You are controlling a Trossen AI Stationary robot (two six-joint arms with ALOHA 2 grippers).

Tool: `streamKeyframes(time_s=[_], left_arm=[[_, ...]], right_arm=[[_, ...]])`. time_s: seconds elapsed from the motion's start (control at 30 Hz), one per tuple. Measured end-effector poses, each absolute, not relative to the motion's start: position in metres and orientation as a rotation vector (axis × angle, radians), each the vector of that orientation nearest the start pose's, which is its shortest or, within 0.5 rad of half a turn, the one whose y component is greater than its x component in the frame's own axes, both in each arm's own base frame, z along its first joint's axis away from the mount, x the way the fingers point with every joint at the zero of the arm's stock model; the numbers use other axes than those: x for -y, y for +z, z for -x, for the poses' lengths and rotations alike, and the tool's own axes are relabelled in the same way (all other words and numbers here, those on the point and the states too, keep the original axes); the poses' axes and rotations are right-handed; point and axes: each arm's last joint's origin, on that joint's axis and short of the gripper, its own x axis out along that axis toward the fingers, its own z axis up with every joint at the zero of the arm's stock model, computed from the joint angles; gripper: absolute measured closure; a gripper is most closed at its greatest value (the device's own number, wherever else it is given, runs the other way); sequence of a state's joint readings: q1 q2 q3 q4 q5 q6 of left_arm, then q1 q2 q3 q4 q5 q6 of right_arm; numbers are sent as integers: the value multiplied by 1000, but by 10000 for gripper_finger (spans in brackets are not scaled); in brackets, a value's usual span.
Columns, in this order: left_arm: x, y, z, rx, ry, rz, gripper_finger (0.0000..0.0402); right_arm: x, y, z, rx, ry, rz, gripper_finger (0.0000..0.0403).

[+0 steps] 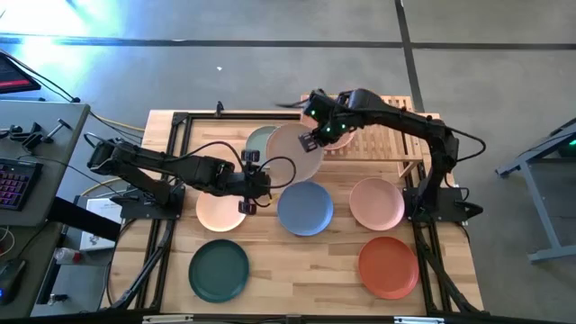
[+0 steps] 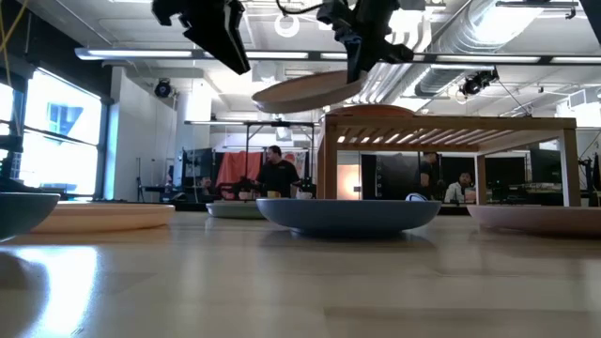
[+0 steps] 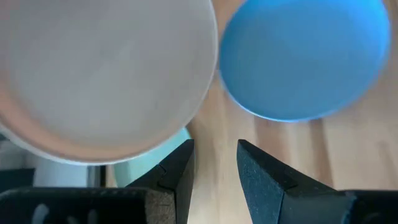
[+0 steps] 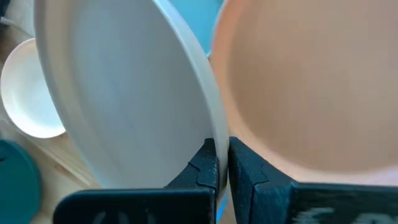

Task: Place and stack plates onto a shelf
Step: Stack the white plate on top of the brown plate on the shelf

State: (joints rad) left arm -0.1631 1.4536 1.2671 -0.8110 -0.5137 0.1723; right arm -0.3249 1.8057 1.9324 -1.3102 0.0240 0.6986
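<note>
My right gripper [image 1: 313,137] is shut on a pale pink plate [image 1: 292,151] and holds it in the air beside the left end of the light-wood shelf [image 1: 387,139]. A peach plate [image 2: 371,111] lies on the shelf's slatted top. A sage green plate [image 1: 259,139] rests on the table, partly under the held plate. My left gripper [image 1: 263,182] hovers open above the table between another peach plate [image 1: 220,209] and the blue plate [image 1: 304,207], touching nothing. My right gripper pinches the pale pink plate by its rim [image 4: 214,134] on the side nearest the shelf, with one finger [image 4: 202,165] on one face and the other finger on the other. The plate [image 2: 305,91] is lifted clear and nearly level, about as high as the shelf top.
More plates lie flat on the table: pink [image 1: 376,202] by the right arm's base, red-orange [image 1: 389,265] near the front right, dark green [image 1: 219,270] near the front left. People stand in the room beyond the table [image 2: 277,174].
</note>
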Motion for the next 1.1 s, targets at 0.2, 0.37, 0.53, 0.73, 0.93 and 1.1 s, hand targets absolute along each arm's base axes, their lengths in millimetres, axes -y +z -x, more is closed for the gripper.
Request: streamKeyframes(time_s=[0.2, 0.37, 0.53, 0.73, 0.93, 1.1], left_arm=[[22, 307, -288, -952, 347, -499, 291], [8, 315, -285, -926, 396, -475, 291], [-9, 318, -283, -936, 448, -463, 291], [-29, 319, -281, -949, 511, -427, 291], [-47, 319, -279, -964, 570, -393, 291], [-60, 319, -276, -964, 621, -340, 291]], right_arm=[[142, 370, -315, -1005, -710, -799, 403], [164, 386, -288, -947, -729, -799, 403], [192, 398, -257, -887, -735, -809, 403], [228, 404, -220, -822, -685, -845, 403], [255, 399, -199, -783, -554, -887, 403], [269, 387, -196, -796, -462, -923, 403]])
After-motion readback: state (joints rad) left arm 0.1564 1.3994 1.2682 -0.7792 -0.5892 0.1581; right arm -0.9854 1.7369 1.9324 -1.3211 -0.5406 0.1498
